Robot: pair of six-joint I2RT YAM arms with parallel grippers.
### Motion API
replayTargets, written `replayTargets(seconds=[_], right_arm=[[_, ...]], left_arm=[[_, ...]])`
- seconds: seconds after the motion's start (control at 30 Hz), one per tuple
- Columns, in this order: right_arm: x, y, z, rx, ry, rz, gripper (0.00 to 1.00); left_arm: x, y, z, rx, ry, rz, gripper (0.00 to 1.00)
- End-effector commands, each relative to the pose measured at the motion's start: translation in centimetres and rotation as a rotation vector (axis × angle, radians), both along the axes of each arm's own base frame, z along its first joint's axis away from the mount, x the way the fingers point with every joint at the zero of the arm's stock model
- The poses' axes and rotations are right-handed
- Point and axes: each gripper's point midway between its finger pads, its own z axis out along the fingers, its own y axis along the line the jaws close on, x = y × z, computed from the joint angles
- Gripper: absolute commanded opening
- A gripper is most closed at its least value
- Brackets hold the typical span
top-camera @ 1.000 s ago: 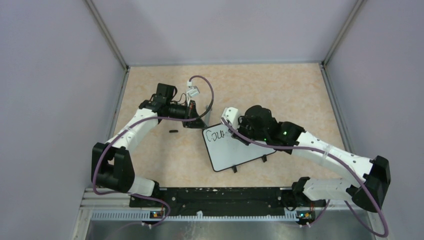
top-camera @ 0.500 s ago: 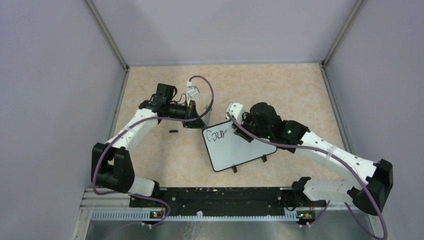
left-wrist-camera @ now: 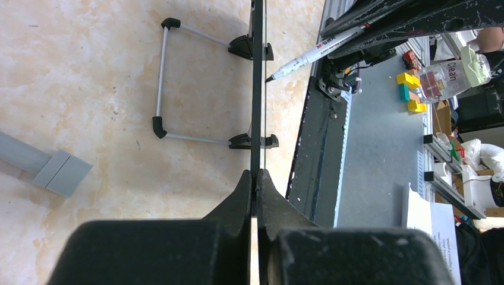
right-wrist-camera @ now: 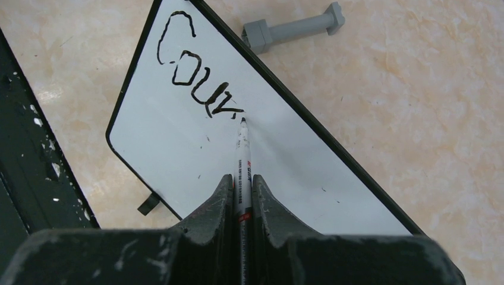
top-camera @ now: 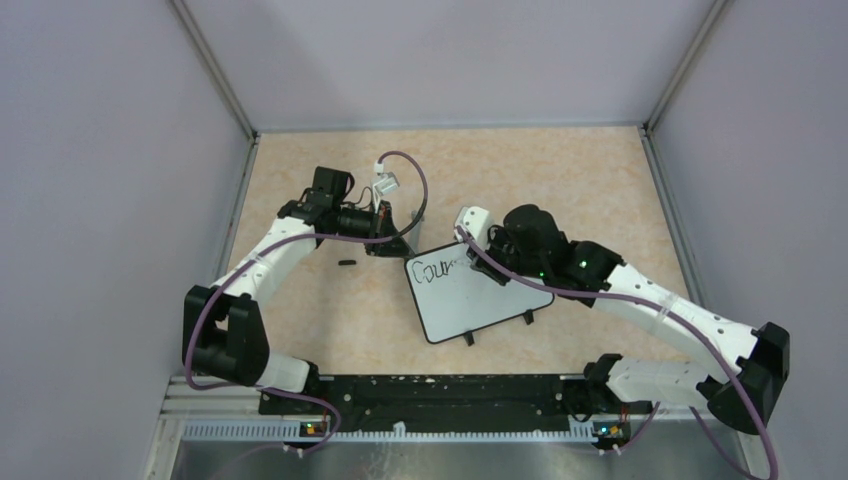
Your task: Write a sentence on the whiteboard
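The whiteboard [top-camera: 470, 300] lies tilted in the middle of the table, with black letters reading "Cour" [right-wrist-camera: 190, 65] at its top left corner, also visible from above [top-camera: 437, 270]. My right gripper [right-wrist-camera: 242, 178] is shut on a white marker [right-wrist-camera: 242, 154], whose black tip rests on the board just after the last stroke. From above, the right gripper [top-camera: 478, 250] hovers over the board's upper edge. My left gripper [left-wrist-camera: 257, 175] is shut on the whiteboard's rim [left-wrist-camera: 257, 89], seen edge-on, at its far corner [top-camera: 395, 232]. The marker [left-wrist-camera: 315, 52] also shows in the left wrist view.
A grey peg [right-wrist-camera: 294, 27] lies on the table just beyond the board's far edge. A small black cap [top-camera: 347, 263] sits left of the board. The board's wire stand [left-wrist-camera: 160, 83] juts out behind it. The black rail [top-camera: 430, 390] runs along the near edge; walls enclose three sides.
My right gripper has shifted a little to the right along the first line with the marker, and more of the letters now show. The left arm has not moved.
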Motion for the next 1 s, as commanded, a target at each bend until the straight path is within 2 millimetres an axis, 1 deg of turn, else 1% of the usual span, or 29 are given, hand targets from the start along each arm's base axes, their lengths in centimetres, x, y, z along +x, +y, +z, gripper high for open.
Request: replayTargets(seconds=[0.0, 0.1, 0.2, 0.57, 0.77, 0.97], right_arm=[[1.3, -0.2, 1.4, 0.02, -0.049, -0.057, 0.0], [1.9, -0.2, 1.5, 0.023, -0.058, -0.084, 0.0], [2.0, 0.1, 1.6, 0.029, -0.057, -0.083, 0.0], [1.6, 1.1, 1.5, 0.047, -0.037, -0.036, 0.0], [0.9, 1.1, 0.1, 0.015, -0.012, -0.002, 0.0], [0.2, 0.3, -0.6, -0.011, -0.002, 0.007, 0.0]], left_arm=[[-1.1, -0.1, 0.0, -0.004, 0.022, -0.018, 0.0], [-1.1, -0.1, 0.0, -0.004, 0.02, -0.019, 0.0], [-1.1, 0.0, 0.0, -0.004, 0.02, -0.018, 0.0], [-1.2, 0.0, -0.1, -0.003, 0.018, -0.02, 0.0], [-1.1, 0.0, -0.2, -0.001, 0.018, -0.019, 0.0], [-1.1, 0.0, -0.2, 0.001, 0.018, -0.017, 0.0]])
